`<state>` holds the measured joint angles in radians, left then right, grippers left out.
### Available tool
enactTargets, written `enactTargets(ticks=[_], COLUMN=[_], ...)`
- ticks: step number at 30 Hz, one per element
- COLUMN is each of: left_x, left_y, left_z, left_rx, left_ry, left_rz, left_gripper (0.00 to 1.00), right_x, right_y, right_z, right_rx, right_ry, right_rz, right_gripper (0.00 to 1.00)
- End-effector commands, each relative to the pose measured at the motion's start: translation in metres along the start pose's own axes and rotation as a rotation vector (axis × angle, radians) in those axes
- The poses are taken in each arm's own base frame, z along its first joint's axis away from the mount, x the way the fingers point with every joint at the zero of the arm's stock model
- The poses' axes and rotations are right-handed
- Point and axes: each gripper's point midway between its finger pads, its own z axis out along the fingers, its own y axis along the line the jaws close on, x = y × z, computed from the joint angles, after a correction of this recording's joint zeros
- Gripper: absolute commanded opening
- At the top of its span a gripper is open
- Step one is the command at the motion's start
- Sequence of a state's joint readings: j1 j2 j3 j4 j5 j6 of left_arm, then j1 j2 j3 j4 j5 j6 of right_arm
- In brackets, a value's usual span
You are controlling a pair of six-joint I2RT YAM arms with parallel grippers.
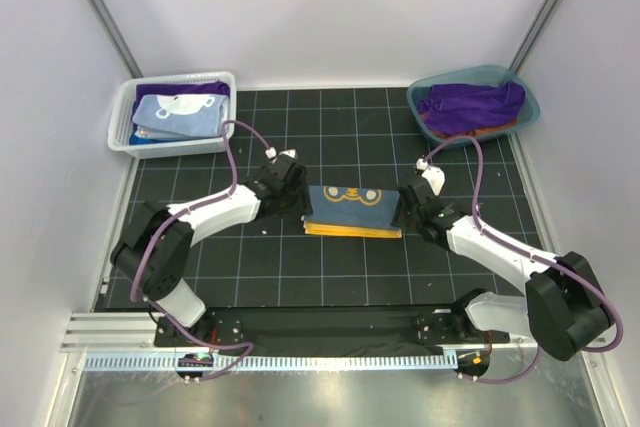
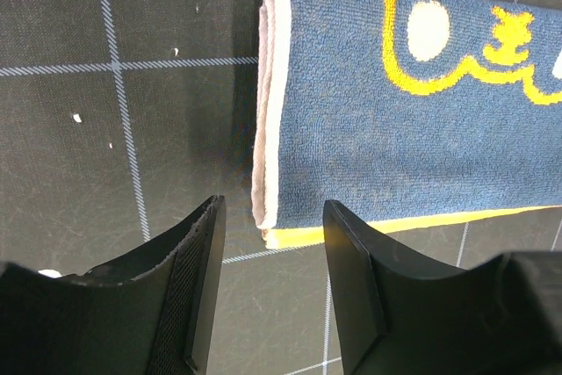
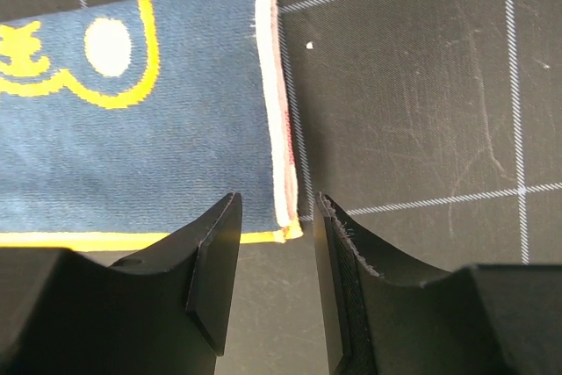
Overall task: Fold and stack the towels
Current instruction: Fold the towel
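Well behind towel (image 1: 352,209): basket (image 1: 165,147), tub (image 1: 533,109).

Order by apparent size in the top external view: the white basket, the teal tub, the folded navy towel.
1. white basket and teal tub: they look about alike, so I do not rank them.
2. folded navy towel: clearly smallest.

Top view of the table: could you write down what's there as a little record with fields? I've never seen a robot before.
Centre: folded navy and yellow towel, flat on the black grid mat
Left claw: open, at the towel's left end
Right claw: open, at the towel's right end
White basket, far left: light blue towel on top, purple cloth behind it
Teal tub, far right: crumpled purple towel heaped inside
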<state>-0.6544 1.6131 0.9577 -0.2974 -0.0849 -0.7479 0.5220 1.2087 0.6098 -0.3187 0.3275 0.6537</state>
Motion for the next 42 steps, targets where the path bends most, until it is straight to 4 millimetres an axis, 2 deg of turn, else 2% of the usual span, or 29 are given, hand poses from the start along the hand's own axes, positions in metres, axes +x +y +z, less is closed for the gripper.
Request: enactTargets(ticks=[1,14,30,36,42], left_x=[0.003,0.006,0.01,0.006,0.002], left_y=[-0.003,-0.01,-0.019,-0.023,-0.027], left_z=[0.004,0.006,0.005,-0.001,-0.011], left_rx=[0.014,0.042,0.064,0.075,0.085], left_ry=[0.004,0.01,0.019,0.012,0.008], left_rz=[-0.015,-0.037,-0.044,-0.041,-0.035], left_gripper=[0.52,0.43,0.22,0.15,0.09], right_x=[-0.008,0.005,0.009,0.005,-0.009], right_y=[-0.001,-0.001,0.002,0.004,0.005], right_z=[-0.003,0.005,0.011,0.011,0.002], right_rx=[0.01,0.004,0.003,0.003,0.019], right_ry=[-0.046,-0.01,0.007,0.003,-0.023], right_rz=[0.027,0.041,0.051,0.049,0.041], right_gripper=[0.46,0.45,0.26,0.15,0.11])
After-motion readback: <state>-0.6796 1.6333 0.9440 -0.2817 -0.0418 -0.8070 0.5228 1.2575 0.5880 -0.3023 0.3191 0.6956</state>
